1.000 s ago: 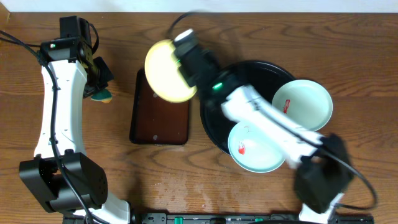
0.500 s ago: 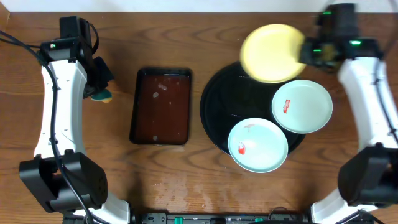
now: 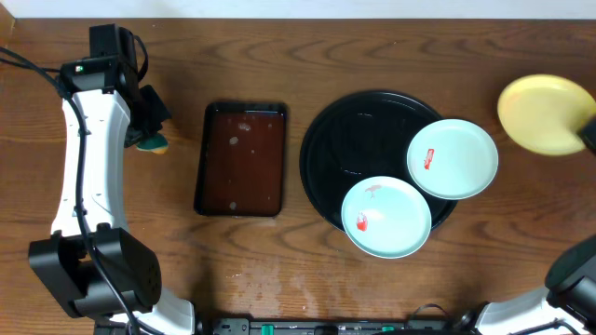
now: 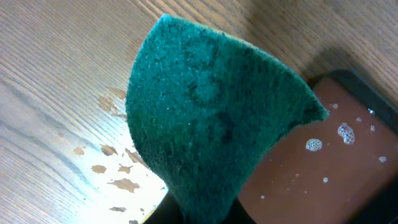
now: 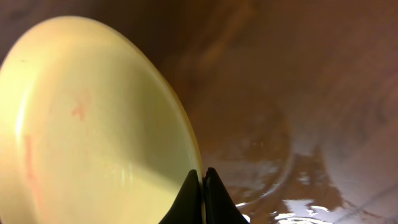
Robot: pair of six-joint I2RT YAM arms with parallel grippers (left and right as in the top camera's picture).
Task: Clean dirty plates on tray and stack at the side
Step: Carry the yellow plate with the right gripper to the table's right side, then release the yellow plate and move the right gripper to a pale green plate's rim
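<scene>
Overhead: black tray (image 3: 321, 116) sits right of centre on the table (image 3: 279, 279). Two mint plates are on it:
- upper mint plate (image 3: 453, 158) at the tray's 3 o'clock, overhanging the rim, with a red smear on its 9 o'clock side
- lower mint plate (image 3: 386, 217) at the tray's 5 o'clock, also overhanging the rim, with a red smear near its 8 o'clock edge

The two plates are just beside each other. The rest of the tray is bare and glossy.

The yellow plate (image 3: 545, 114) is off the tray, at the tray's 2 o'clock, by the frame's right edge over bare wood. The right end effector (image 3: 589, 138) is barely in frame. The right wrist view shows its fingertips (image 5: 200, 186) pinched tight on the plate's rim. The plate looks tilted and has faint reddish marks on its face. Can't tell if it touches the table.

The left end effector (image 3: 149, 123) is at 9 o'clock of the brown rectangular tray (image 3: 240, 158), well apart from the plates, and is clamped on a green sponge (image 4: 211, 118). The sponge hangs over wood just beside the brown tray's corner. The brown tray holds liquid with soap bubbles (image 4: 314, 144).
</scene>
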